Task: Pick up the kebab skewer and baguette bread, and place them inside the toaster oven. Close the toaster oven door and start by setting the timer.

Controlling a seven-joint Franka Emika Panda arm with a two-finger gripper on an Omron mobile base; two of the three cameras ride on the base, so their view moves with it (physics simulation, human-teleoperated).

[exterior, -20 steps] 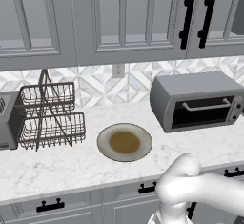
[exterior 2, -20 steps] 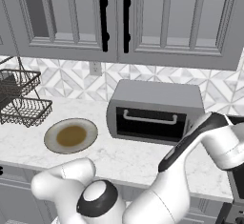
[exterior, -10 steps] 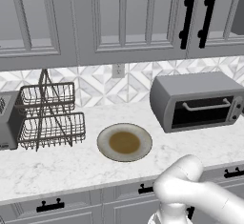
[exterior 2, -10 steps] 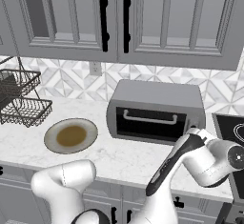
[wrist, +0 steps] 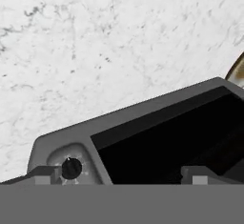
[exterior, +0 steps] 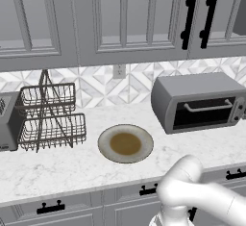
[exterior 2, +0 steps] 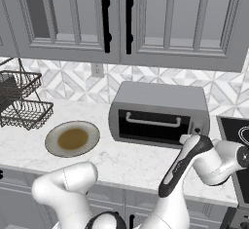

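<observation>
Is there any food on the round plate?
No, in the left base view the plate on the counter holds nothing but its own brown middle, with no bread and no skewer on it.

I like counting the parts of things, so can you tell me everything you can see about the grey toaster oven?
The grey metal box-shaped toaster oven sits upright on the white marble counter, against the tiled wall. Its wide dark glass door is shut, with a silver bar handle near the top. Small knobs sit at its right edge; the hand view shows one dark round knob close up. A round plate lies to its left, not touching. The white arm's claw hovers near the knob side.
</observation>
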